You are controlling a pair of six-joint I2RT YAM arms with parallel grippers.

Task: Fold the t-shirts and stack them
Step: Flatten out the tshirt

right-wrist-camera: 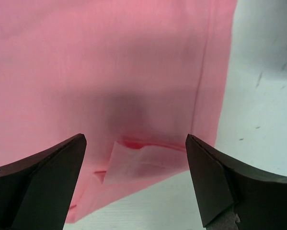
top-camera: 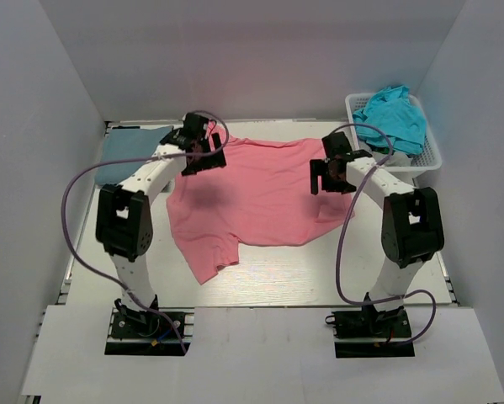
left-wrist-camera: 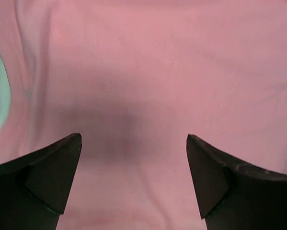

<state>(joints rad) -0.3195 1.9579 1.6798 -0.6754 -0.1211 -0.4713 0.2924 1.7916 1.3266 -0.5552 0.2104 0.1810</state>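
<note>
Pink t-shirt (top-camera: 260,198) spread flat, grey-blue tee (top-camera: 127,150) partly behind left arm (top-camera: 151,178)

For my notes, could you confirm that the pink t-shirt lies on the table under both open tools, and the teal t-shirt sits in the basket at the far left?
Not quite: the basket with the teal t-shirt stands at the far right, as the top external view shows. The pink t-shirt does lie under the open left tool and right tool.

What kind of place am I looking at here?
Likely a robot lab test booth: plain white walls enclose a white table, where two black-and-white robot arms hover over a salmon-pink t-shirt.
</note>
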